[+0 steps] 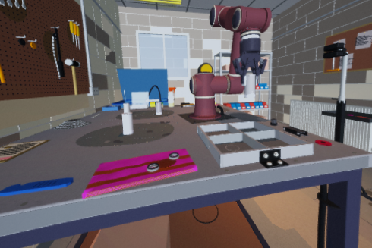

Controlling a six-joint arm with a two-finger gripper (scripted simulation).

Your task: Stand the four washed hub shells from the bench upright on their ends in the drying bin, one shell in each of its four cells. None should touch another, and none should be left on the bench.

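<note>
A white hub shell [249, 84] hangs upright in my closed gripper [249, 70], high above the far side of the grey four-cell drying bin [253, 142]. All the bin's cells look empty. Another hub shell [127, 120] stands upright on the dark round mat to the left, and a smaller-looking one [158, 107] stands further back on a second mat. Two short ring-like white parts [153, 167] [174, 155] lie on the magenta mat near the front edge; I cannot tell whether they are hub shells.
The arm's maroon base [207, 96] stands behind the bin. A blue box [142, 84] sits at the back left, a blue tool [36, 186] at the front left edge, and a red disc [323, 142] and a black bar [295, 131] right of the bin.
</note>
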